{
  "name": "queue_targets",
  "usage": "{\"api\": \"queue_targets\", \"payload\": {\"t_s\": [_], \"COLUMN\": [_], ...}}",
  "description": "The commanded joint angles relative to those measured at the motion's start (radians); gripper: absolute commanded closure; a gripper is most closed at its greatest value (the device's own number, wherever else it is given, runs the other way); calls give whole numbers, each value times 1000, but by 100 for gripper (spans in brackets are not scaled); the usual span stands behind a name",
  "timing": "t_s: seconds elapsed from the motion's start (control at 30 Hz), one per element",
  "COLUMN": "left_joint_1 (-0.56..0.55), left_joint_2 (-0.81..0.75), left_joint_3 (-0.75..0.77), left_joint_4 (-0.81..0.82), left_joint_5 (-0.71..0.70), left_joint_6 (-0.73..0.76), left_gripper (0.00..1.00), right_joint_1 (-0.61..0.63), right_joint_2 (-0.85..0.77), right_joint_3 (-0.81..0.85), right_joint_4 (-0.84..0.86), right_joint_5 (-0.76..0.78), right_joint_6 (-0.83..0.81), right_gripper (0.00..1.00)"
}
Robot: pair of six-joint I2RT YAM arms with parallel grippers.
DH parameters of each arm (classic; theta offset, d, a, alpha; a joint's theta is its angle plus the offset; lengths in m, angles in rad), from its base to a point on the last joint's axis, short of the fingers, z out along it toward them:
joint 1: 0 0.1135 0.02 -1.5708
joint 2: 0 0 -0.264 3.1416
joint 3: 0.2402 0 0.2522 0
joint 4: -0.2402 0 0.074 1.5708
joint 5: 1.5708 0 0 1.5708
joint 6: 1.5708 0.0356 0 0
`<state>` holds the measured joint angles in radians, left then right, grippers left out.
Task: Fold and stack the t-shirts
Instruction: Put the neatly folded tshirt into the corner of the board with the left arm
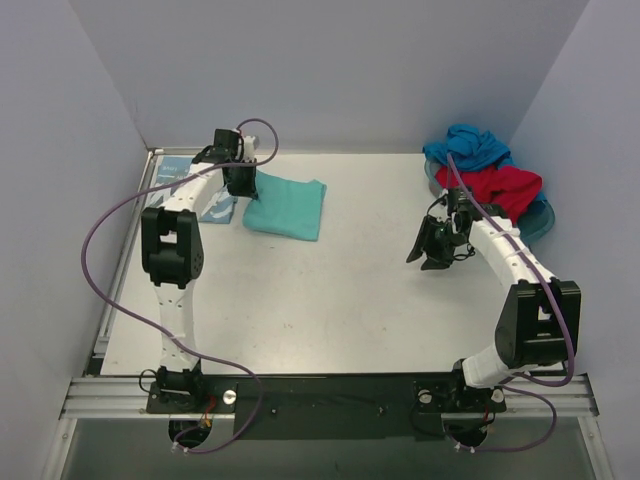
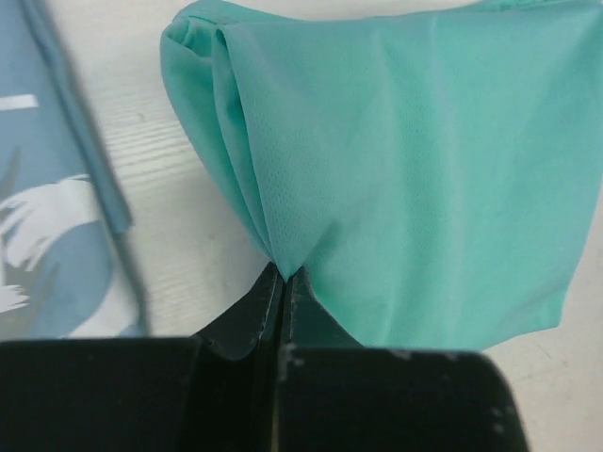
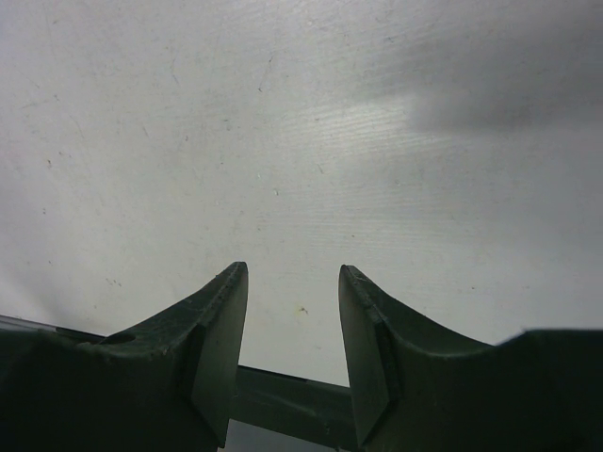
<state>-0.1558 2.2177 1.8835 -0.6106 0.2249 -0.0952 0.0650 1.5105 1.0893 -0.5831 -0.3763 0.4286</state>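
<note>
**Mint-green shirt pinched at its edge, far left of the table**

We have the mint-green shirt (image 1: 287,207) lying folded on the table (image 1: 330,300), toward the far left. Its left edge is drawn up into a peak where our left gripper (image 2: 281,278) has its fingers pressed together on a pleat of cloth. We judge that edge grip lets the whole bundle travel without unfolding.

Just beside it on the left lies the lettered blue-teal shirt (image 2: 47,235), the likely base of the stack.

Across the table our right gripper (image 3: 292,273) hangs over bare tabletop, fingers spread and holding nothing. We'd say it is kept out of the way. The red shirt (image 1: 490,187) and bright blue shirt (image 1: 470,145) wait unfolded, heaped on the blue tray (image 1: 540,222) in the far right corner.
</note>
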Motion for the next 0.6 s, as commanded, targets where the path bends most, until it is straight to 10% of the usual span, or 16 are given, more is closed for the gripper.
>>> {"api": "queue_targets", "payload": {"t_s": [0.0,0.57], "left_joint_1": [15,85], "left_joint_2": [51,22], "left_joint_3": [141,315], "left_joint_4": [-109,-94], "left_joint_5": [-208,-435], "left_joint_6": [129,333], "left_gripper": [100,100], "right_joint_1": [-11,-39], "right_joint_2": [-39,-47], "right_joint_3": [35,24], "right_joint_4": [-61,-84], "right_joint_5": [25,45], "right_joint_6": [-30,-54], "right_gripper": [61,61]}}
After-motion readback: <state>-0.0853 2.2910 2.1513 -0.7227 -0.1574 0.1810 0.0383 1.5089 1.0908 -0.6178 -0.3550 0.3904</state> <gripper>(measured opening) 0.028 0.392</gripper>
